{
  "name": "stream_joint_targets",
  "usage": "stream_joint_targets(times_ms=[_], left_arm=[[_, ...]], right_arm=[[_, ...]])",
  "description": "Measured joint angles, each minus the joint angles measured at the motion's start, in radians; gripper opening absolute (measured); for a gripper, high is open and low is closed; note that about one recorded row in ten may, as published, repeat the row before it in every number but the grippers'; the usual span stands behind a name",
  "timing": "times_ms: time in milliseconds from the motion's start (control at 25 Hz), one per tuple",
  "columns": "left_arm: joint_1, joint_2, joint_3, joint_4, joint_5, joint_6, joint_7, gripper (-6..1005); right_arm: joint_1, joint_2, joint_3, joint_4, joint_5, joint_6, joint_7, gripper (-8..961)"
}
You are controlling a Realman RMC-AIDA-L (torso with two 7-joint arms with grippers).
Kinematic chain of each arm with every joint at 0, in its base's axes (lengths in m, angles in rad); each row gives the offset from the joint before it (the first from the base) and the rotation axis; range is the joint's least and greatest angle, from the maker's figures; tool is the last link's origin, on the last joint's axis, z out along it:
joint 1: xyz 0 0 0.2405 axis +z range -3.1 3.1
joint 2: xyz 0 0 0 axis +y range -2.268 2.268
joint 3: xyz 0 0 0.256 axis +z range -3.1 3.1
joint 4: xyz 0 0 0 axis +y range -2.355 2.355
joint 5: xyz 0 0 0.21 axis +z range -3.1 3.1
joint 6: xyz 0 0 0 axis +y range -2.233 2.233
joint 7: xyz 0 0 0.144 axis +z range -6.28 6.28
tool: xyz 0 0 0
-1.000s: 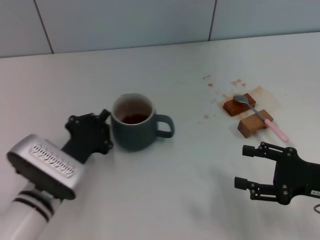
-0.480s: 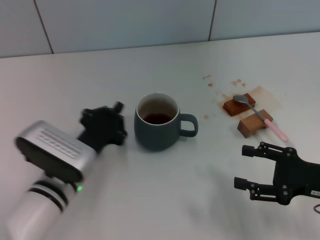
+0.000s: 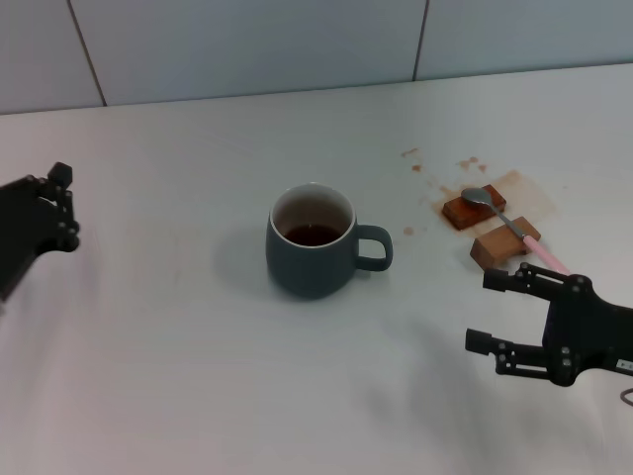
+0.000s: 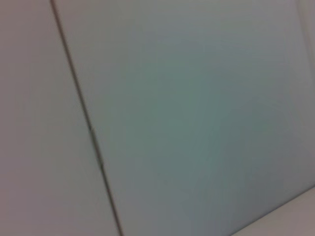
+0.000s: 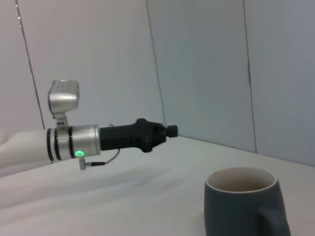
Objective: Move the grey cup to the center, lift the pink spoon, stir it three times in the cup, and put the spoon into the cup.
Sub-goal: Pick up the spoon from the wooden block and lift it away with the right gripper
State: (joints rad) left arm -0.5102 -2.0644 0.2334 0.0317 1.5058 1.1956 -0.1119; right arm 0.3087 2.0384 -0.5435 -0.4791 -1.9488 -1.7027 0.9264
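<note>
The grey cup (image 3: 311, 253) stands upright near the middle of the table, handle pointing right, with dark liquid inside. It also shows in the right wrist view (image 5: 240, 206). The pink spoon (image 3: 504, 222) lies across two brown wooden blocks (image 3: 497, 248) to the cup's right, its metal bowl on the far block. The end of its pink handle is hidden behind my right gripper. My right gripper (image 3: 486, 311) is open and empty, just in front of the blocks. My left gripper (image 3: 47, 212) is at the far left, well clear of the cup. The right wrist view shows the left arm (image 5: 123, 138) too.
Brown spill stains (image 3: 435, 184) mark the white table around the blocks. A tiled wall (image 3: 297, 45) runs along the back edge. The left wrist view shows only wall tiles (image 4: 197, 108).
My left gripper pushed the cup right toward the centre, then drew back far to the left. The cup now stands alone. My right gripper barely moved.
</note>
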Motion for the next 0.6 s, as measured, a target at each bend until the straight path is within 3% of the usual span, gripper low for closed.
stream_joint_targets(times_ms=[240,320,400,520,600], left_arm=[[0.102,0.020,0.400,0.302,0.001,0.159,-0.406,21],[0.130,0.039,0.485,0.348,0.001,0.216,-0.495,21],[0.150,0.075,0.566,0.372,0.001,0.306,-0.599,22],[0.158,0.111,0.635,0.375,0.001,0.402,-0.690,23],[0.158,0.111,0.635,0.375,0.001,0.402,-0.690,23]], right_arm=[[0.004,0.000,0.032,0.000,0.001,0.000,0.000,771],[0.004,0.000,0.043,0.001,0.001,0.000,0.000,771],[0.004,0.000,0.053,0.002,0.001,0.000,0.000,770],[0.001,0.000,0.064,0.002,0.001,-0.008,0.000,769],[-0.001,0.000,0.071,0.002,0.001,-0.015,0.000,769]])
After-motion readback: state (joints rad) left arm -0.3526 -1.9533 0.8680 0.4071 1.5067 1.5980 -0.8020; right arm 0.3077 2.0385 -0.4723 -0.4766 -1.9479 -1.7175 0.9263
